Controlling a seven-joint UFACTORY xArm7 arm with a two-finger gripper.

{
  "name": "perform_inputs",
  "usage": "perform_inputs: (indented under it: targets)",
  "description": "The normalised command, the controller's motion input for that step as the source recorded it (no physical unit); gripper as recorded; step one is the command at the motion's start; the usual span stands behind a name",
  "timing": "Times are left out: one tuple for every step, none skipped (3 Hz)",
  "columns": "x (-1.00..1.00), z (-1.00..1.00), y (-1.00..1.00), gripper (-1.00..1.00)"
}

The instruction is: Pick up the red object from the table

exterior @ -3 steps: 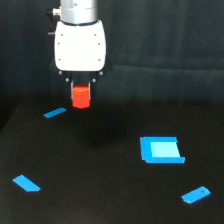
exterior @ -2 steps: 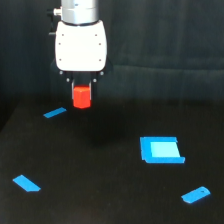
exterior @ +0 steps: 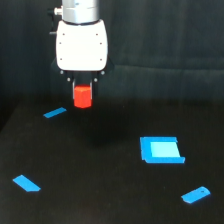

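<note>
The red object (exterior: 82, 96) is a small red-orange chunky block hanging in the air above the black table (exterior: 110, 190), at the exterior view's upper left. My gripper (exterior: 82, 90) sits under the white arm head (exterior: 82, 45) and is shut on the block's top, so its short dark fingers are mostly hidden. The block is clear of the table surface, with a faint dark shadow below it.
Flat blue pieces lie on the table: a thin strip (exterior: 55, 113) just left of the block, a square tile (exterior: 161, 149) at the right, one sliver (exterior: 26, 183) at lower left, another (exterior: 195, 194) at lower right. A dark curtain hangs behind.
The arm and the held red block have stayed at about the same height; the blue pieces have not moved.
</note>
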Motion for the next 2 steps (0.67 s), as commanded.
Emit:
perform_inputs:
  targets:
    - [0.01, -0.08, -0.07, -0.95]
    - [0.07, 0.01, -0.04, -1.00]
